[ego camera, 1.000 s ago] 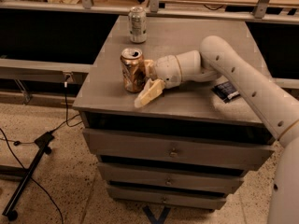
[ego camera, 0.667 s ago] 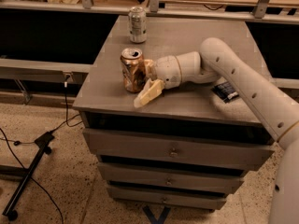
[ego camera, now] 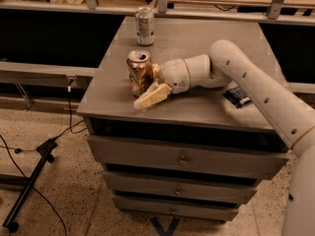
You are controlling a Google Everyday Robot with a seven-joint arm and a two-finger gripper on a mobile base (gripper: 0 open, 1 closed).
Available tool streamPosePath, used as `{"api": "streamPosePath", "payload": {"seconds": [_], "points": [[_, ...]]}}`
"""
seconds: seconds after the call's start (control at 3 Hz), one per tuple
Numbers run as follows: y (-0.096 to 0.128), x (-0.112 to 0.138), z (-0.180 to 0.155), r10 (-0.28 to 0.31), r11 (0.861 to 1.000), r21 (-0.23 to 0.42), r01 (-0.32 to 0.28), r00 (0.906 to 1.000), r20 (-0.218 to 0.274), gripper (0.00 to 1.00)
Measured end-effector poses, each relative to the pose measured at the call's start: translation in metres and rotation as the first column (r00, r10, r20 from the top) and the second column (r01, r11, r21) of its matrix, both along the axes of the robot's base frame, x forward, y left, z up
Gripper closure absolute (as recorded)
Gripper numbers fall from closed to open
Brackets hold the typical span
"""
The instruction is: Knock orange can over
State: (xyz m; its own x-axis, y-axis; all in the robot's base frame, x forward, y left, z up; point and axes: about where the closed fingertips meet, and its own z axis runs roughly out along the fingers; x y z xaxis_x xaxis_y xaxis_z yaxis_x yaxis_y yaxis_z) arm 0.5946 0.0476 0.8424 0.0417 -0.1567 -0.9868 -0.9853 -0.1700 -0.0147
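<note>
The orange can (ego camera: 139, 71) stands upright on the grey cabinet top (ego camera: 197, 43), left of middle. It is dented, orange-gold, with a silver top. My gripper (ego camera: 147, 86) reaches in from the right and sits right beside the can. Its near cream finger (ego camera: 152, 96) angles out to the front left, just in front of the can's base. The far finger lies behind the can's right side and is mostly hidden. The fingers are spread and hold nothing.
A silver-white can (ego camera: 144, 25) stands upright at the back left of the cabinet top. A dark flat packet (ego camera: 238, 96) lies at the right, under my arm. The cabinet has drawers (ego camera: 183, 159) below. A stand and cables (ego camera: 34, 171) lie on the floor at left.
</note>
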Motion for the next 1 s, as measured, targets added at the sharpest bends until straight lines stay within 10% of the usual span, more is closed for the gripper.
{"api": "streamPosePath", "payload": {"seconds": [1.0], "points": [[0.008, -0.002, 0.011, 0.002, 0.998, -0.060, -0.002, 1.0000, -0.007, 0.92]]}}
